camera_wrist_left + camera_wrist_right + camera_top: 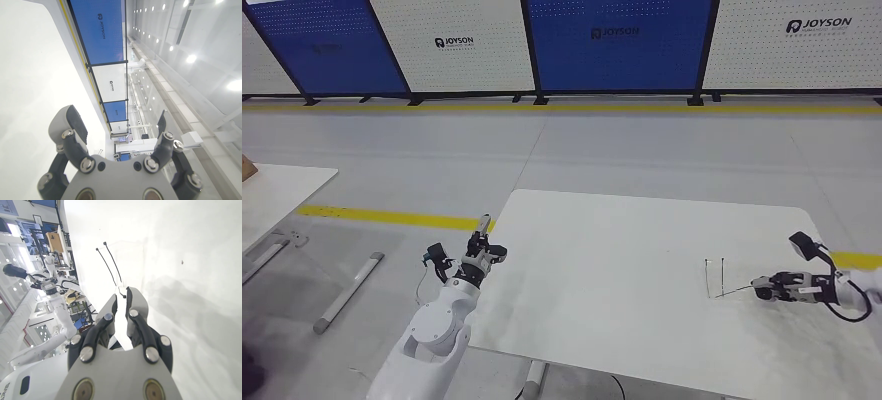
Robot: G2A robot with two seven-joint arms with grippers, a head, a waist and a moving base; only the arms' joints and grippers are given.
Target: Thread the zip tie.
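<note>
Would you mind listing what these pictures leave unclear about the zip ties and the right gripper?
Third zip tie: in the right wrist view, seen between the right gripper's fingertips, its head in plain view; whether it is gripped cannot be told.
Heads of the loose zip ties: too small in the right wrist and top views to show their slots.
Top view: too thin to tell whether they touch or cross.

The scene is lit brightly and evenly from above by round ceiling lights (191,58), which are seen in the left wrist view. The white bench (189,237) is washed out by glare in both wrist views, where straight lines are bowed toward the edges.
</note>
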